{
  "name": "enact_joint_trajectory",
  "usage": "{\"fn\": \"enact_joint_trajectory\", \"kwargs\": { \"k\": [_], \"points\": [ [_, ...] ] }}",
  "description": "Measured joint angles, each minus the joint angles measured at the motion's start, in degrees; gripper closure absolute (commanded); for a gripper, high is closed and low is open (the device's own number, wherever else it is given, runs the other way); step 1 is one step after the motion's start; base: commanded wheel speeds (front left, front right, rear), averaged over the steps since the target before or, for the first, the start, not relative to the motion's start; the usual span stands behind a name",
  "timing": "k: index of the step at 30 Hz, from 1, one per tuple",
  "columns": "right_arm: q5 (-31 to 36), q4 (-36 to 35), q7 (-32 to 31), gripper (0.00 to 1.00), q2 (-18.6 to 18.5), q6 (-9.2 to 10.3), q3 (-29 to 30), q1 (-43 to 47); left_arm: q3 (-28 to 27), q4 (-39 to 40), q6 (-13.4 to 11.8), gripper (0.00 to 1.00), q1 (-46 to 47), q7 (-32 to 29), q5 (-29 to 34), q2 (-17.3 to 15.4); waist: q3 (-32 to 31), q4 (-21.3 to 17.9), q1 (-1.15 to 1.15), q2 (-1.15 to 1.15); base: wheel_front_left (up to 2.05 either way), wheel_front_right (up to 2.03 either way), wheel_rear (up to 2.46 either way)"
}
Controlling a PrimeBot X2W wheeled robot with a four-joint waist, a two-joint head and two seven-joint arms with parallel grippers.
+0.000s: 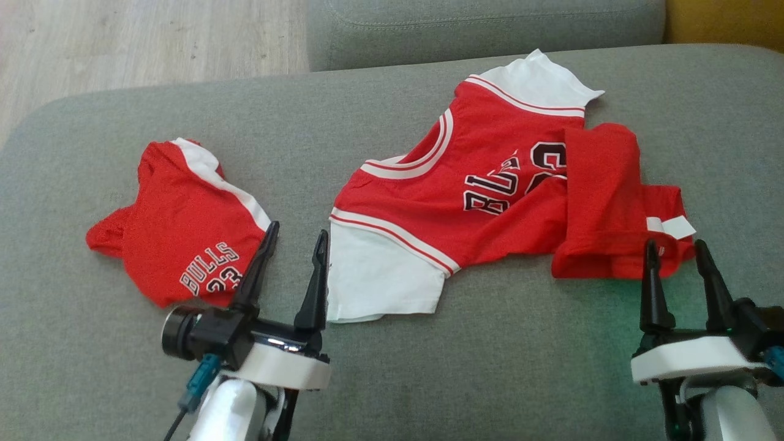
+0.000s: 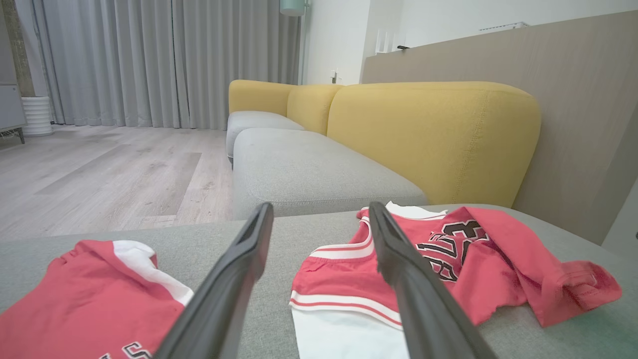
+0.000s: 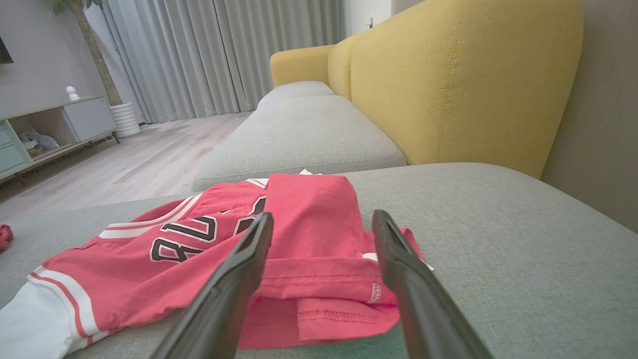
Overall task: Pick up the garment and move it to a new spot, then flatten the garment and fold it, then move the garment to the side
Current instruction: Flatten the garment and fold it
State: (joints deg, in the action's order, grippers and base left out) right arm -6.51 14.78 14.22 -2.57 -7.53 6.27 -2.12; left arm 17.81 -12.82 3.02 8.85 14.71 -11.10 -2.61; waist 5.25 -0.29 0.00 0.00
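- The shorts (image 1: 177,226) are showing "BULLS" over "23" in white-edged letters near their lower edge, and are lying on the left part of the grey sofa seat (image 1: 429,380).
- The shirt (image 1: 490,184), red with white sleeves and white-and-red striped trim, is lying crumpled on the middle and right of the same seat, well apart from the shorts.
- Its chest lettering is reading "BUL" in black with a white outline. The rest, and most of a dark numeral above it, is being hidden by a flap of the shirt's own red cloth folded over it.
- A small white label (image 1: 674,226) is sticking out at the shirt's right hem; any print on it is too small to read.
- The left gripper (image 1: 298,228) is standing with its fingers spread apart and holding nothing, between the shorts and the shirt's white sleeve.
- The right gripper (image 1: 675,242) is likewise standing wide apart and holding nothing, its fingertips just at the folded hem beside the label; whether they are touching the cloth is not clear.
- A yellow backrest (image 2: 433,134) is rising behind the seat, with grey curtains (image 2: 149,60) and a pale wood floor (image 2: 99,174) beyond.
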Motion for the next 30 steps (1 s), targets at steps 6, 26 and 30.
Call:
{"fn": "enact_joint_trajectory", "kwargs": {
  "k": [6, 26, 30],
  "points": [
    [-0.02, -0.26, 0.00, 0.00, 0.00, 0.00, -0.02, 0.01, 1.22, -2.03, 0.12, 0.00, 0.09, -0.01, 0.87, 0.00, 0.46, -0.20, 0.00, 0.00, 0.00, 0.00, 0.00],
    [-1.05, -0.40, 0.14, 0.00, 0.00, 0.00, -1.52, -1.30, 4.33, -23.49, -2.60, 0.00, 6.92, -8.39, 2.37, -0.01, 3.86, -4.11, 0.00, 0.00, 0.00, 0.00, 0.00],
    [-1.05, -0.44, 0.14, 0.00, 0.00, 0.00, -1.53, -1.30, 4.34, -24.84, -3.59, 0.00, 7.42, -9.91, 2.54, -0.01, 4.05, -4.30, 0.00, 0.00, 0.00, 0.00, 0.00]
  ]
}}
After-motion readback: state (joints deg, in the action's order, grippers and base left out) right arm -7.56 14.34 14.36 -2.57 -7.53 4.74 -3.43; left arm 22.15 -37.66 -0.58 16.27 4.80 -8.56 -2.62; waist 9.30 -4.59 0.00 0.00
